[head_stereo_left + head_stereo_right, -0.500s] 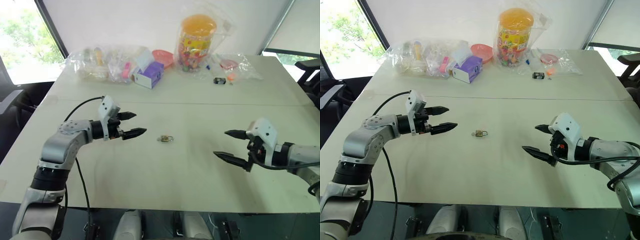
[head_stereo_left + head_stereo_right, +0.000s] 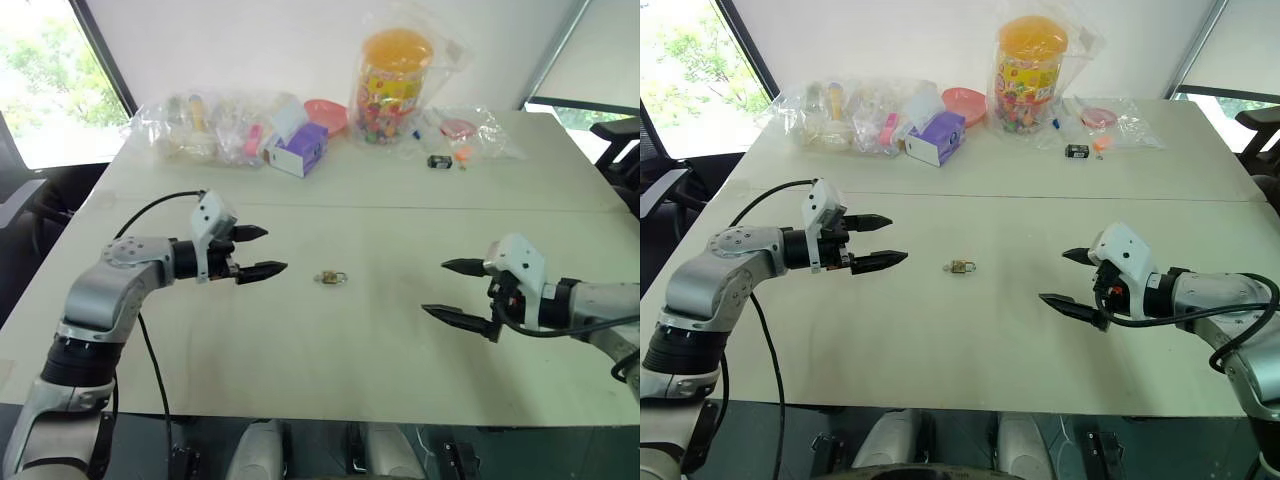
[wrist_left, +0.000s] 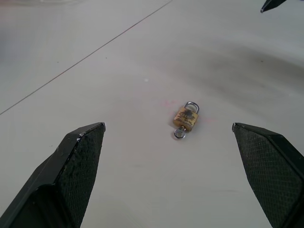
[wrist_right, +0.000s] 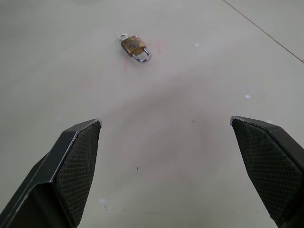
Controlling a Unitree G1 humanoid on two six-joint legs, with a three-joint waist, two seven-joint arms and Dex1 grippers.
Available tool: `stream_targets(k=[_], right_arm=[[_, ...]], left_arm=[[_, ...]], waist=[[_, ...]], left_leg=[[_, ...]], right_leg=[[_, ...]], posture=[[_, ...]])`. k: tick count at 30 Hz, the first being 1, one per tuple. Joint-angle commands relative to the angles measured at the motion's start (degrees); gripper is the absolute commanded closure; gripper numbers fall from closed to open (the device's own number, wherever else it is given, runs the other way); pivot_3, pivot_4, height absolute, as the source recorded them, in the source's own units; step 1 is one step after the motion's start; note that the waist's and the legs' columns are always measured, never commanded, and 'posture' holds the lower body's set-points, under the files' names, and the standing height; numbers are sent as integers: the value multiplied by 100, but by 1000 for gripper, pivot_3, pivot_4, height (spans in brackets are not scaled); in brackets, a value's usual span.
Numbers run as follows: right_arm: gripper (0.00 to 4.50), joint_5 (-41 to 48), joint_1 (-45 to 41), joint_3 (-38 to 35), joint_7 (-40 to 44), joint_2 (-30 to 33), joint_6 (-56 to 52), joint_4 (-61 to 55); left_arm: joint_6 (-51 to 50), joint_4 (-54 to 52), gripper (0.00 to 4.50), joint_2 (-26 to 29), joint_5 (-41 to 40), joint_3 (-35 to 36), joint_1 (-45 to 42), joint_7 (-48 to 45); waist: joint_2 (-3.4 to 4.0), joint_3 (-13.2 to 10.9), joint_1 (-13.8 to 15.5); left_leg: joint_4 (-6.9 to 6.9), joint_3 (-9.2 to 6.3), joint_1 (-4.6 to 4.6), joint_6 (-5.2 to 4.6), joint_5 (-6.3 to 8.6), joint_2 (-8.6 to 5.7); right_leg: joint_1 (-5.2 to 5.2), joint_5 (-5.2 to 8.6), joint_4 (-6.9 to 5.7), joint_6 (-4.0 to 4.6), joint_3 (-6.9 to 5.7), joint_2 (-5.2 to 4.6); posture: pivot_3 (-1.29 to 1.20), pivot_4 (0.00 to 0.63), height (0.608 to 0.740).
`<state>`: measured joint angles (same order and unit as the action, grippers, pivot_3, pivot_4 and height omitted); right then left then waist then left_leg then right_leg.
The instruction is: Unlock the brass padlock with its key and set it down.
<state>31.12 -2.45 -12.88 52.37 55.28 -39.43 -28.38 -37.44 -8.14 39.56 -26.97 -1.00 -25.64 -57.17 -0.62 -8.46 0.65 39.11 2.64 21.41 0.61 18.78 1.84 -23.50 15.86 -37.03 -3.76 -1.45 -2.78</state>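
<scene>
The left gripper (image 2: 257,251) has its 2 fingers (image 3: 78,161) spread wide apart with nothing between them, hovering above the bench (image 2: 330,370) and aimed toward the middle. The right gripper (image 2: 452,289) likewise has its 2 fingers (image 4: 71,161) wide apart and empty, pointing inward from the other side.

Between them, apart from both, the padlock (image 2: 331,277) lies flat on the bench, nearer the left gripper. Its shackle (image 4: 141,57) looks closed. The key (image 3: 179,133) sits at the base of the padlock body, its round head lying on the bench; whether it is fully inserted cannot be told.

At the far edge of the bench are clear bags of small items (image 2: 210,125), a purple and white box (image 2: 299,149), a pink bowl (image 2: 326,113), a bagged jar with an orange lid (image 2: 394,85) and a small black object (image 2: 439,161).
</scene>
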Motion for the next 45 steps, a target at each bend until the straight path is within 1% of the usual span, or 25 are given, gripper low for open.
stream_targets(k=[1, 16, 23, 28, 30, 35, 40, 45], right_arm=[[0, -8, -116, -20, 68, 100, 65, -38], [0, -307, -640, 416, 147, 86, 167, 213], [0, -600, -1632, 1325, 507, -156, 420, 921], [0, -950, -2365, 1970, 753, -571, 739, 1626], [0, -1124, -2826, 2333, 925, -926, 892, 2124], [0, -1627, -3575, 2922, 1220, -1493, 1316, 3041], [0, -2020, -4119, 3293, 1371, -2221, 1788, 4097], [0, -2484, -4253, 3495, 1311, -2648, 2339, 4854]], left_arm=[[-59, -254, 21, 176, -58, -7, -15, -132], [217, -251, 21, 200, 84, -44, 116, -277], [426, -118, 21, 198, 207, -98, 79, -353], [671, -34, 21, 272, 378, -178, 134, -456], [719, 9, 21, 264, 395, -187, 122, -471], [882, 78, 21, 290, 491, -236, 129, -519], [974, 61, 21, 297, 558, -219, 215, -499], [1018, -1, 21, 339, 554, -170, 317, -469]], waist=[[0, 0, -3], [1, -1, 1], [4, -3, -22], [4, -5, -18], [6, -6, -39], [9, -8, -40], [10, -8, -46], [12, -10, -45]], left_leg=[[0, 0, 0, 0, 0, 0], [0, 1, 1, 0, 0, 0], [0, 2, -1, 0, 0, 1], [0, 4, 4, 0, 0, 0], [0, 6, 3, 0, 0, 0], [0, 8, 6, 0, 0, 1], [0, 13, 10, 0, 0, 1], [0, 13, 13, 1, -1, 1]], right_leg=[[0, 0, 0, 0, 0, 0], [-1, 0, 0, 0, 0, 0], [-4, 0, -4, 1, 2, 1], [-8, 0, -3, 1, 2, 1], [-9, 0, -4, 1, 2, 0], [-17, 0, -12, 0, 3, 1], [-20, 0, -12, 0, 4, -2], [-26, 0, -16, 0, 4, -3]], posture=[[0, 150, 740], [0, 150, 740], [0, 150, 740], [0, 150, 740], [0, 150, 740], [0, 150, 740], [0, 150, 740], [0, 150, 740]])
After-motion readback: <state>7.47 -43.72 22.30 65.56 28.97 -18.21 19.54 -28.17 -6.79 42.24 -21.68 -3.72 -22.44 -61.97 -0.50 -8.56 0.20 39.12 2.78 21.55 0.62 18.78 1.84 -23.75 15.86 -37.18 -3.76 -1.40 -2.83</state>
